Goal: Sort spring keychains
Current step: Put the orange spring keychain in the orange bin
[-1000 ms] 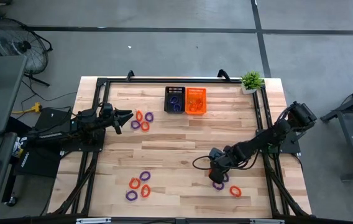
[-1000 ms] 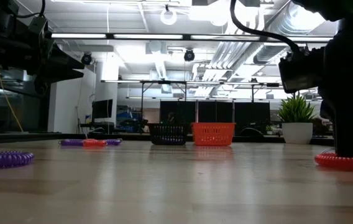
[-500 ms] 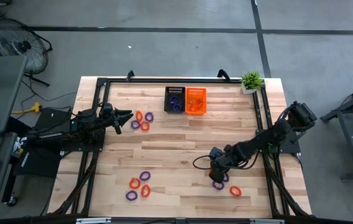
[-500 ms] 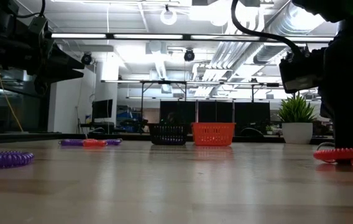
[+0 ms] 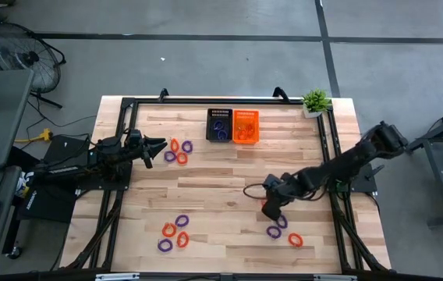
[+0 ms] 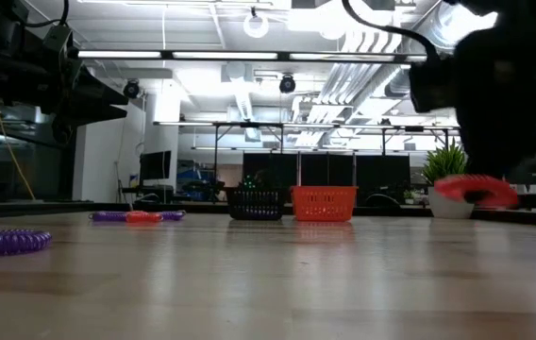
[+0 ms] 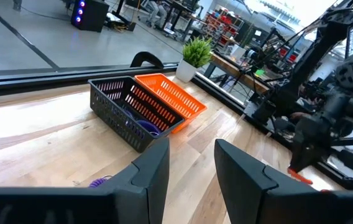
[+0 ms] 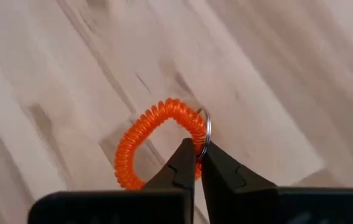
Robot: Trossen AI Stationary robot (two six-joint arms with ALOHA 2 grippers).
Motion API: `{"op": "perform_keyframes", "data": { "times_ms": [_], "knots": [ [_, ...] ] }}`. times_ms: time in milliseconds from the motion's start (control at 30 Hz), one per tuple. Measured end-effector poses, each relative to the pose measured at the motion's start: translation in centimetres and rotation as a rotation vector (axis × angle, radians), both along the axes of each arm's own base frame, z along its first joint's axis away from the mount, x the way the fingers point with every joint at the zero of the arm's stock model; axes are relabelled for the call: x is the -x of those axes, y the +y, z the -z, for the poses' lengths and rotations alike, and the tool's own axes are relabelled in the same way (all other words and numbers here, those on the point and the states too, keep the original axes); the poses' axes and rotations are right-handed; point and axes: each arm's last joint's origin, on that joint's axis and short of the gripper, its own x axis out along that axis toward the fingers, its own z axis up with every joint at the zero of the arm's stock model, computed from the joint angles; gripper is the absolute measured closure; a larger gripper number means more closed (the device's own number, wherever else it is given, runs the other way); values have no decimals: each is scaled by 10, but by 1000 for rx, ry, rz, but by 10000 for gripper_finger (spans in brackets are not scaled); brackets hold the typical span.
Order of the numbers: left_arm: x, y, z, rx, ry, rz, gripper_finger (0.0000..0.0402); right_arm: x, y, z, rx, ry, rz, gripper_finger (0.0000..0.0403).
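My right gripper (image 5: 269,204) is over the table's right near part, shut on an orange spring keychain (image 8: 158,140) that shows lifted above the wood in the low view (image 6: 476,189). Two purple keychains (image 5: 274,230) and an orange one (image 5: 295,240) lie flat just nearer. My left gripper (image 5: 161,145) hovers open at the table's left, beside a small cluster of orange and purple keychains (image 5: 178,151). Several more keychains (image 5: 175,232) lie at the near left. Purple rings sit in the black basket (image 5: 220,125), orange ones in the orange basket (image 5: 246,126). My right gripper pinches the orange keychain between its two fingertips (image 8: 186,155), on the coil right beside the small metal ring (image 8: 205,130). The fingers come from above, pointing down. The loop is lifted clear of the table and lies roughly level below the fingers.
The two slotted baskets stand side by side at the far edge's middle. A potted plant (image 5: 315,101) stands at the far right corner. A black frame rail (image 5: 128,105) runs round the tabletop. Bare wood (image 5: 221,179) lies between the gripper and the baskets.
My right gripper has risen and moved a little toward the far edge, after closing. The orange keychain, lying on the table a second ago, has tilted up and then come clear of the wood with the gripper.
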Motion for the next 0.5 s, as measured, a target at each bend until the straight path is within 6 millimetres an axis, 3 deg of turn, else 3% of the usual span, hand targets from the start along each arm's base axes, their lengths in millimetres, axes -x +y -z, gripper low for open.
{"op": "perform_keyframes", "data": {
  "times_ms": [267,500],
  "knots": [
    [0,0,0,0,0,0,275,-7,-41,-23,24,-112,48,397],
    [0,0,0,0,0,0,275,-19,-95,-37,38,-259,119,395]
  ]
}}
